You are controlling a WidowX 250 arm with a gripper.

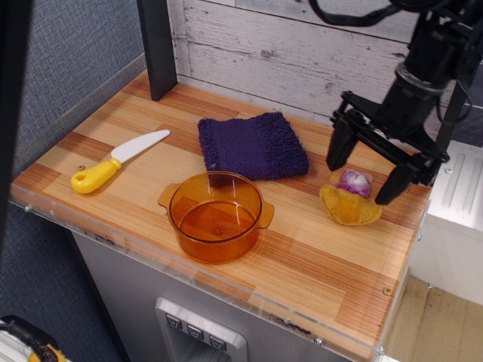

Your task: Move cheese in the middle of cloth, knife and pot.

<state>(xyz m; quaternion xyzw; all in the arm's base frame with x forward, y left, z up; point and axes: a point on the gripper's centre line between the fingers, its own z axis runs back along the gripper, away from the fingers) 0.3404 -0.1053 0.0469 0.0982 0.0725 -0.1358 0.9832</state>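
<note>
So the claw [366, 177] was spread wide open, one finger on each side of the cheese [350, 201], not touching it as far as I could tell. Cheese sat on the bench [317, 256] near the right end, right of the purple cloth [251, 145]. The amber pot [216, 216] in front of the cloth had nothing in it. Knife [116, 161] lay far left.

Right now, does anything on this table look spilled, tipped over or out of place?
Nothing spilled or broken. The pot stands upright and empty, the cloth lies flat, the knife rests at the left. Only the cheese sits apart at the right, under the gripper, whose jaws are open.
</note>
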